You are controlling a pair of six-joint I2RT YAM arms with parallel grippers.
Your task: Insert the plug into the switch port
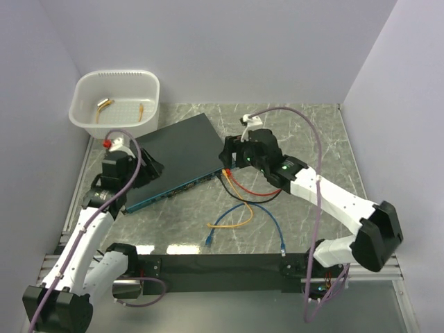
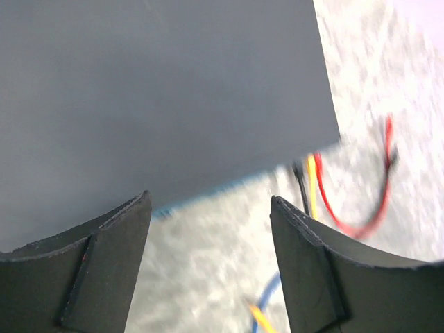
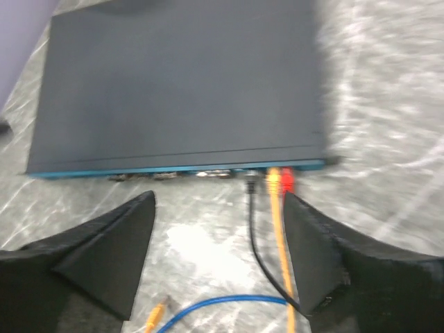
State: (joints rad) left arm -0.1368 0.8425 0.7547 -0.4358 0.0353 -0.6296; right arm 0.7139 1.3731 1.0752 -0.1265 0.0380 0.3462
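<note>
Grey-green marbled worktop (image 1: pixel 305 139), lavender walls (image 1: pixel 208 48) on three sides. White tub (image 1: pixel 114 72) at 10 o'clock. Network switch (image 1: pixel 177 146) centre; face markings blurred. Left tool (image 2: pixel 208 205), right tool (image 3: pixel 218 201) both wide, empty.

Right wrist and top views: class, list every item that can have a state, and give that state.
Left fingers: apart, empty.
Right fingers: apart, empty.
Red cable: plugged in.
Orange cable: plugged in.
Black cable: plug seating unclear.
Blue cable: loose, both ends free.

Left tool (image 2: pixel 209 207) raised, jaws spread wide, empty, right tool (image 3: pixel 219 202) angled down, jaws apart, nothing held
</note>
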